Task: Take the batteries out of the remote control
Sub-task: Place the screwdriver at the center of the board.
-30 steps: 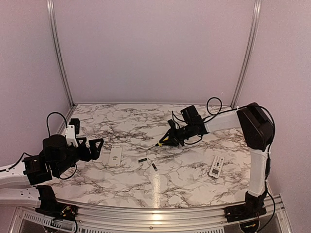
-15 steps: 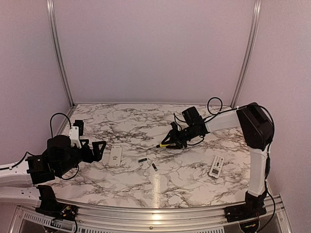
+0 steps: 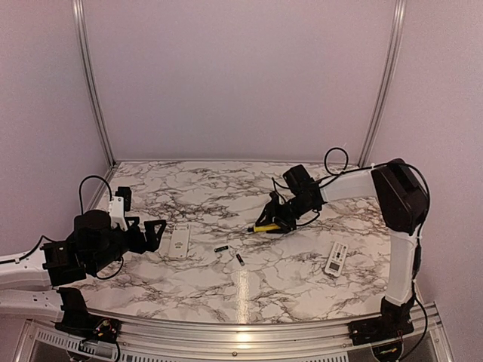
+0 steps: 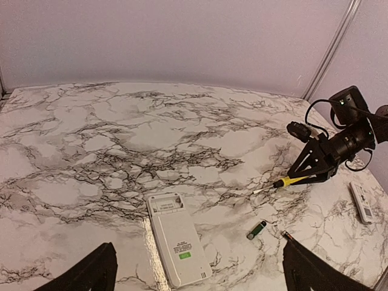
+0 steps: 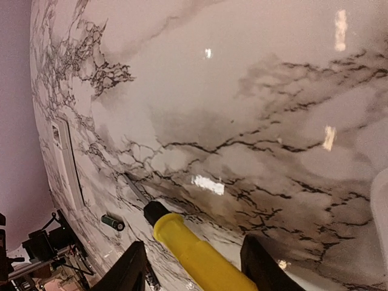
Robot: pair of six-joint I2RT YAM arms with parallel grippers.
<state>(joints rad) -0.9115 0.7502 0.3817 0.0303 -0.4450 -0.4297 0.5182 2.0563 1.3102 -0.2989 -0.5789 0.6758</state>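
Left wrist view is showing our left gripper hovering with its jaws spread wide and gripping nothing. The remote control is lying back-up just ahead of and between them, probably so we are ready to steady it. We are judging the unloading nearly done. The batteries are lying loose on the marble table, just beyond the tip of that gripper's jaw on the view's right and short of the right gripper. The second battery is resting near the first. Our right gripper's jaws are standing apart around the yellow-handled screwdriver, which is lying on the table, seemingly laid aside as a finished prying tool. Another remote is lying well to the right of those jaws.
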